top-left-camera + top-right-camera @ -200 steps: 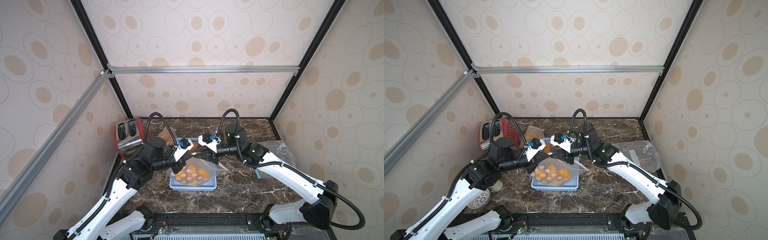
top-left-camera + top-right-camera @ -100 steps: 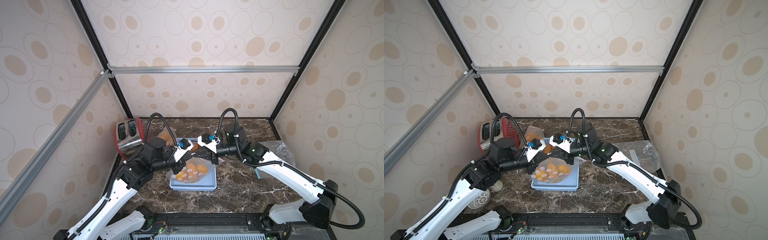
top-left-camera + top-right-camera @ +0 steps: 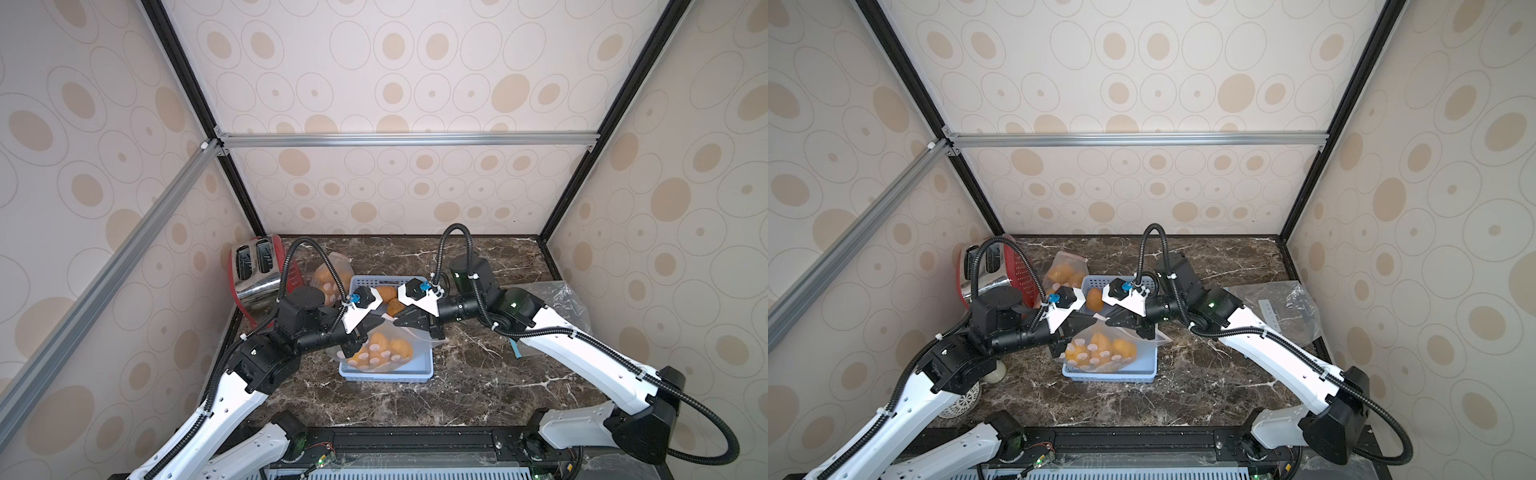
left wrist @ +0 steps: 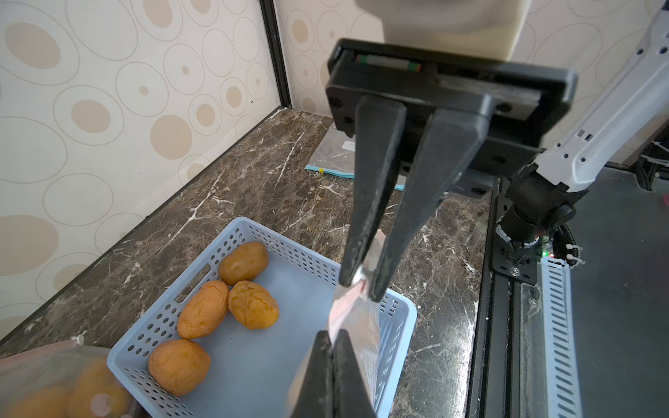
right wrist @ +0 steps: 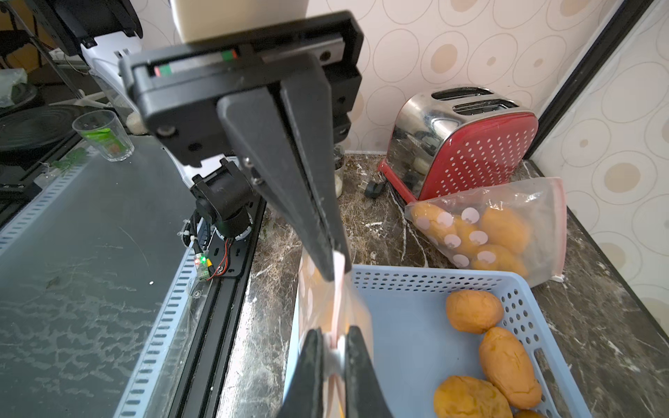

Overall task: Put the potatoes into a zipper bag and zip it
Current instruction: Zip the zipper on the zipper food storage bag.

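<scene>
Now right hand (image 4: 362,287) nearer, pinching bag (image 3: 386,350)

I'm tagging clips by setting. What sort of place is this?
Probably a mock kitchen corner built inside a robot test booth: a red toaster on a marble-look counter, wallpapered panels on a metal frame, and two robot arms mounted at its front.
</scene>
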